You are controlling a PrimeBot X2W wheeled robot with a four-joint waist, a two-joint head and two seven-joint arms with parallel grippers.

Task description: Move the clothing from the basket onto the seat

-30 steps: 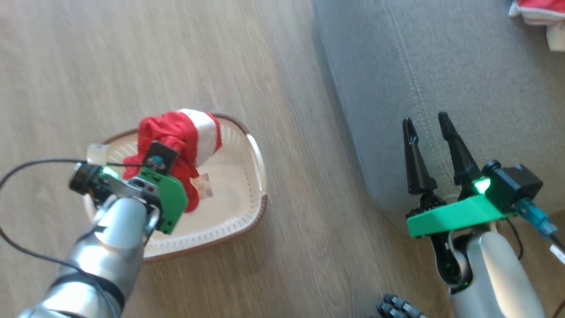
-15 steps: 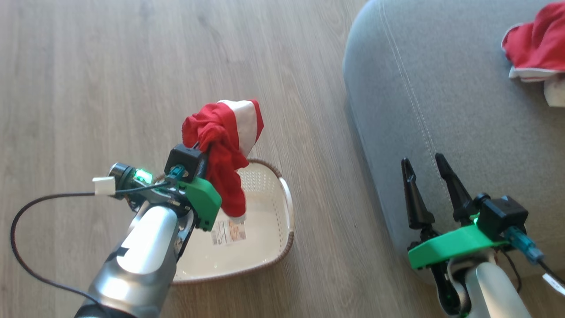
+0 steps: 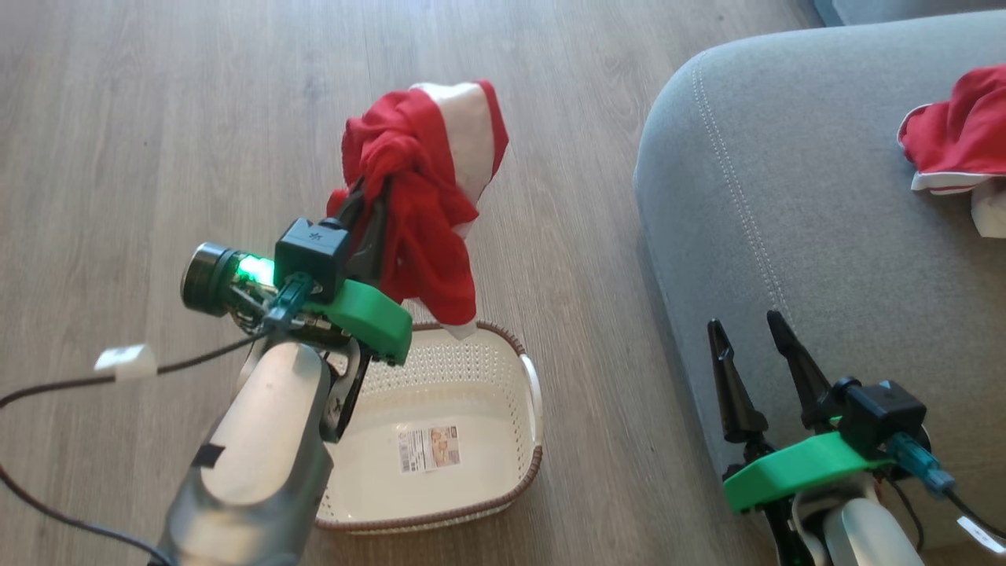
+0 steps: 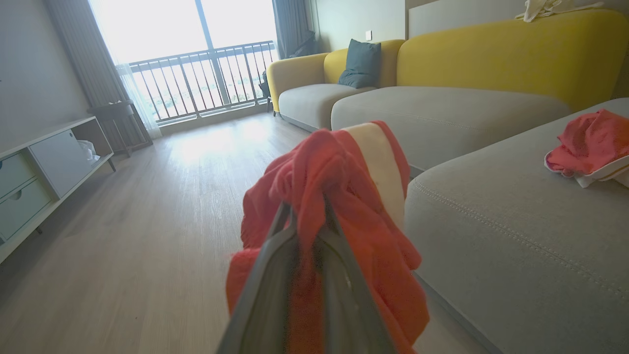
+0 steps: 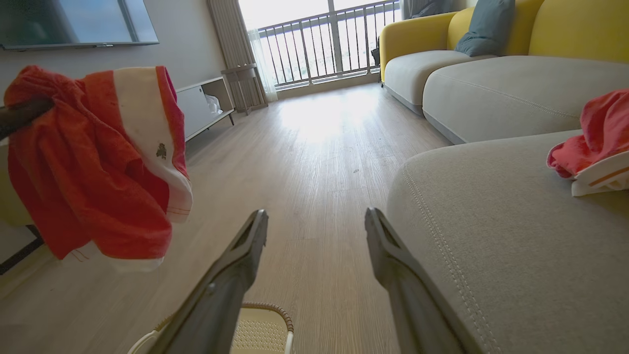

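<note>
Red-and-white garment (image 3: 424, 181): raised out of laundry basket (image 3: 503, 369) within the last second, pinched tight in left gripper (image 3: 371, 192). Label sticker (image 3: 428, 450) uncovered. Second red garment (image 3: 951, 134): lying on grey seat (image 3: 786, 196). Right gripper (image 3: 743, 319): fingers apart, holding nothing. Likely remaining: carry across, release on seat.

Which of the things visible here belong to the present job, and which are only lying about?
Job: cream perforated plastic basket; large grey upholstered seat; red fabric garment with white trim lying on that seat; red fabric garment with white panel held in the left end effector.
Lying about: yellow sofa back; blue-grey pillow; white low cabinet.
</note>
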